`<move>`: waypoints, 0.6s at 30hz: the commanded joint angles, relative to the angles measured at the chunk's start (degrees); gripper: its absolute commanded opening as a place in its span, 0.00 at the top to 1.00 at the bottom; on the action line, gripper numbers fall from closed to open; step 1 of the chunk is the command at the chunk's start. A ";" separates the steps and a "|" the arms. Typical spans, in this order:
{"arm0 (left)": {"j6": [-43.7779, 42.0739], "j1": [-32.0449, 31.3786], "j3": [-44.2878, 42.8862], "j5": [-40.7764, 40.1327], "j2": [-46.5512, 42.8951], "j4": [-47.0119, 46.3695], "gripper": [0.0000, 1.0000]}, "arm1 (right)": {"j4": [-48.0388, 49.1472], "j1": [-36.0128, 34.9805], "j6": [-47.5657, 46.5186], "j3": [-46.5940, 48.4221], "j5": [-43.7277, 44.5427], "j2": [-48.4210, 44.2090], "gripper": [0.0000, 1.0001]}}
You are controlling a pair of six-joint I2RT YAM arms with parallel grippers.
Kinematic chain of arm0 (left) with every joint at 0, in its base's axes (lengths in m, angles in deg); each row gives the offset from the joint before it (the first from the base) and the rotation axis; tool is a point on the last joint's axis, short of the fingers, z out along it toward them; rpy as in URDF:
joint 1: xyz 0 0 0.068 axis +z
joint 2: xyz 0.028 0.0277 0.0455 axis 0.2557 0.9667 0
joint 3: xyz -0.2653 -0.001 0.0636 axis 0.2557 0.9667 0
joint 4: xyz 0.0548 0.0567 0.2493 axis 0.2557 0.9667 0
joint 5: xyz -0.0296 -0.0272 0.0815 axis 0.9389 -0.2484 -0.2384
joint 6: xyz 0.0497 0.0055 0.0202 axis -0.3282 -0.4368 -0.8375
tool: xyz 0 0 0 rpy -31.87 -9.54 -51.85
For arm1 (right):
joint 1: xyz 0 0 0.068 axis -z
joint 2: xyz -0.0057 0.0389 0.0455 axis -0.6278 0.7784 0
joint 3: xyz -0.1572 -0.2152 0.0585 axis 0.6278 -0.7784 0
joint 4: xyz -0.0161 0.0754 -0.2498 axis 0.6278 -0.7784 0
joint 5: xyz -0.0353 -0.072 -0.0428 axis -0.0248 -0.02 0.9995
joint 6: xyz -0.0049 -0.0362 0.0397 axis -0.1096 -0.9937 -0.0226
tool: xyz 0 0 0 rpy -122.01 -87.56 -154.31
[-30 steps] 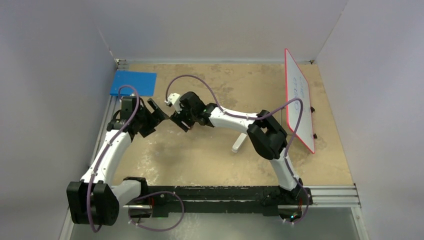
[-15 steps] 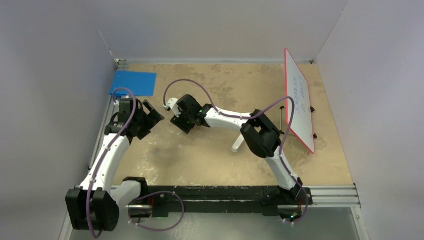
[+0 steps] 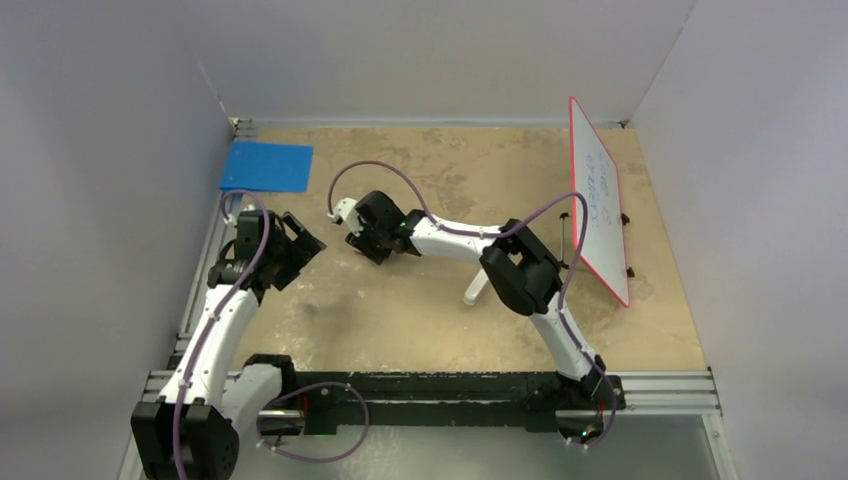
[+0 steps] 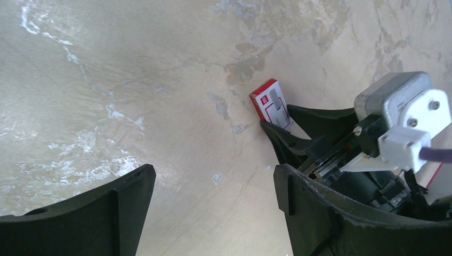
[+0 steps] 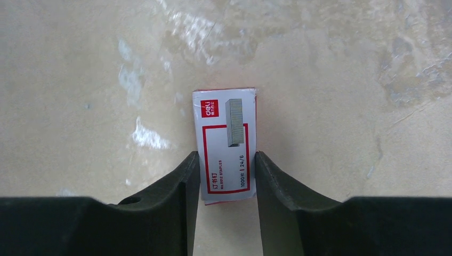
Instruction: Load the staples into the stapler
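staples box (image 5: 226, 140) is flat on the desk (image 5: 80, 80), pinched at its near end by the right tool (image 5: 226, 158), left tool (image 4: 213, 172) apart and empty, so i'd lift straight without crushing it.

Lab test cell: grey partition walls (image 3: 450, 50), aluminium rail (image 3: 660, 385).

Top view: high behind the arm bases, looking down over the whole tabletop (image 3: 450, 320). Wrist views: close, facing down. Both share the staple box (image 5: 226, 144); left wrist's frame, right side, catches the right tool (image 4: 277, 118).
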 commanded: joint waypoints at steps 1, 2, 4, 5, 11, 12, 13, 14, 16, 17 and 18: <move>0.66 0.40 0.67 5.02 -0.35 -2.31 0.17 | 0.03 -0.16 -5.23 -7.16 -2.78 -7.29 0.65; 1.21 0.40 1.36 6.59 -0.39 -3.04 0.17 | 0.77 -0.11 -6.00 -9.64 -3.45 -9.01 0.67; 2.12 0.40 3.07 9.51 -0.86 -4.81 0.17 | 2.59 -0.07 -7.28 -14.47 -4.97 -12.19 0.71; 2.76 0.39 3.92 10.68 -1.30 -5.46 0.17 | 3.56 -0.08 -7.56 -16.49 -5.76 -13.64 0.72; 4.39 0.39 8.08 16.13 -3.39 -8.46 0.15 | 4.14 -0.05 -9.42 -25.21 -8.77 -20.02 0.71; 4.07 0.40 8.77 18.31 -3.19 -9.74 0.14 | 4.46 -0.11 -9.82 -26.47 -8.50 -20.82 0.71; 3.95 0.40 9.27 20.32 -2.71 -10.80 0.14 | 4.61 -0.16 -9.93 -27.61 -8.09 -21.27 0.70; 4.12 0.35 9.94 22.21 -1.95 -11.93 0.14 | 4.49 -0.17 -10.05 -28.59 -7.93 -21.48 0.69; 3.81 0.39 11.87 26.22 0.24 -16.30 0.13 | 4.42 -0.18 -10.07 -29.73 -6.87 -21.33 0.66; 3.76 0.40 12.74 28.11 1.94 -18.66 0.13 | 4.54 -0.27 -10.13 -29.86 -6.14 -21.07 0.64; 3.48 0.40 13.74 29.91 3.95 -21.29 0.13 | 4.88 -0.47 -10.00 -29.80 -5.37 -20.80 0.60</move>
